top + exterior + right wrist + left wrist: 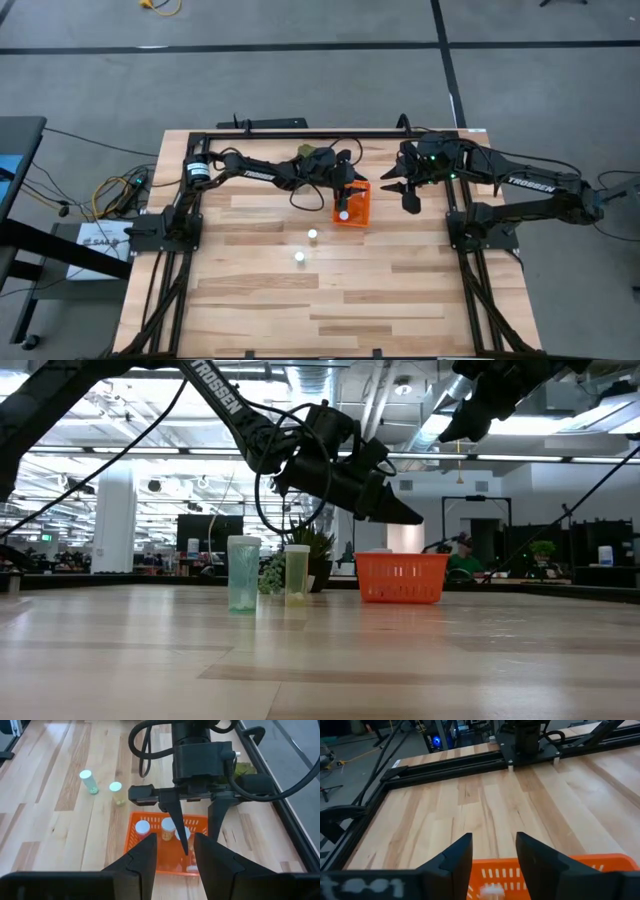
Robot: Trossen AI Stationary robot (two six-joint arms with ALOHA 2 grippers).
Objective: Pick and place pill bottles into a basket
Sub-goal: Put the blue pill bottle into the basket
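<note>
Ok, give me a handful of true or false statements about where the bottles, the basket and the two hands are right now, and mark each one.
1. The left hand hangs over the orange basket with its fingers open. True.
2. Two pill bottles stand on the table outside the basket. True.
3. The basket is empty. False: the right wrist view shows white-capped bottles already inside it.
4. The right hand grips a bottle. False: its fingers are open with nothing between them, and it is held off to the basket's side.
5. The two bottles on the table lie tipped over. False: in the low view both stand upright.
</note>
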